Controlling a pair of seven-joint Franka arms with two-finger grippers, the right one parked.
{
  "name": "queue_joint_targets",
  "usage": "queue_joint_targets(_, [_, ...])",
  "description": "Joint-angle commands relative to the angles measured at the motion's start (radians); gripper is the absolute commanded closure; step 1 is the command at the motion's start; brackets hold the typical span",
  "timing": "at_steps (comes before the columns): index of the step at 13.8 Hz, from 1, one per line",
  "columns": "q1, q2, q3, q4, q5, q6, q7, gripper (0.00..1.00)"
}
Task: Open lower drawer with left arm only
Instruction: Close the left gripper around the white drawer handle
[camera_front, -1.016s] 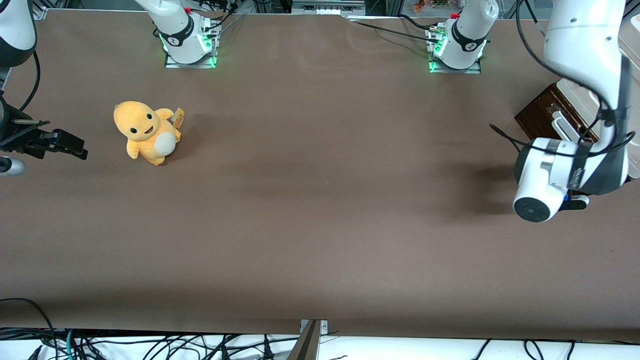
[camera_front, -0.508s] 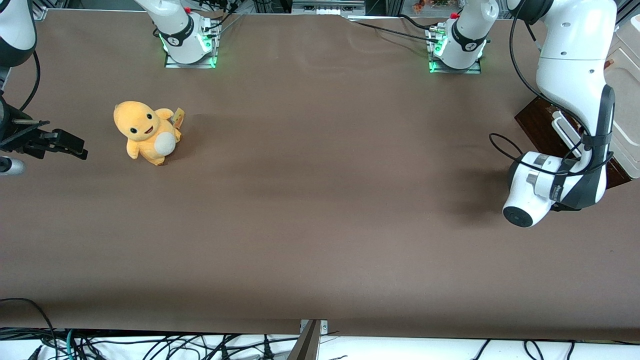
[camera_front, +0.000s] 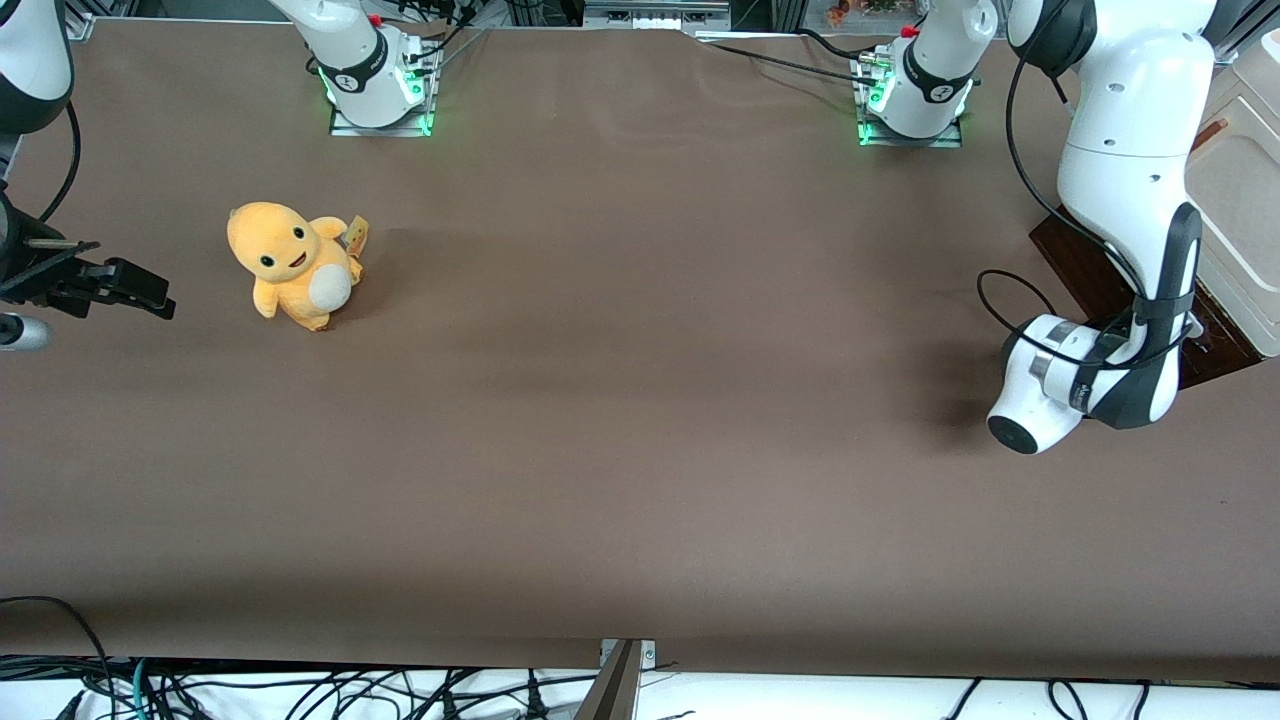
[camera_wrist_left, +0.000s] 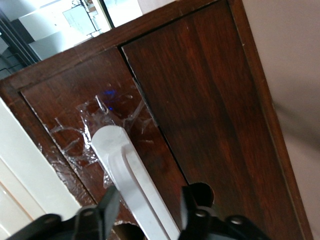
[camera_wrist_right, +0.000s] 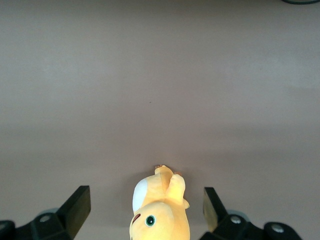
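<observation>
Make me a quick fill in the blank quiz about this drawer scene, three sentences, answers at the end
1. The gripper has one finger on each side of the long ____ bar handle.
2. The handle is mounted on the dark ____ wooden front of the lower drawer.
3. The orange plush toy sits toward the ____ arm's end of the table.

Missing words: white; brown; parked

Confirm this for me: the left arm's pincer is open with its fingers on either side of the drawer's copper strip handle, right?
Not quite. The pincer is open with its fingers either side of the lower drawer's white bar handle, not a copper strip. The left wrist view shows it.
</observation>
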Motion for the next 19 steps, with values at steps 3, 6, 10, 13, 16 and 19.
queue_joint_targets(3, [0.014,0.003,-0.003,0.008,0.055,-0.031,0.004,0.91])
queue_joint_targets(6, [0.004,0.010,-0.005,0.014,0.055,-0.031,0.004,1.00])
queue_joint_targets(10, [-0.025,0.021,-0.010,0.026,0.053,-0.038,0.004,1.00])
queue_joint_targets(13, [-0.045,0.021,-0.011,0.028,0.049,-0.040,0.006,1.00])
queue_joint_targets(16, [-0.074,0.024,-0.011,0.042,0.035,-0.046,0.015,0.99])
queue_joint_targets(19, [-0.111,0.036,-0.011,0.063,0.017,-0.058,0.031,0.99])
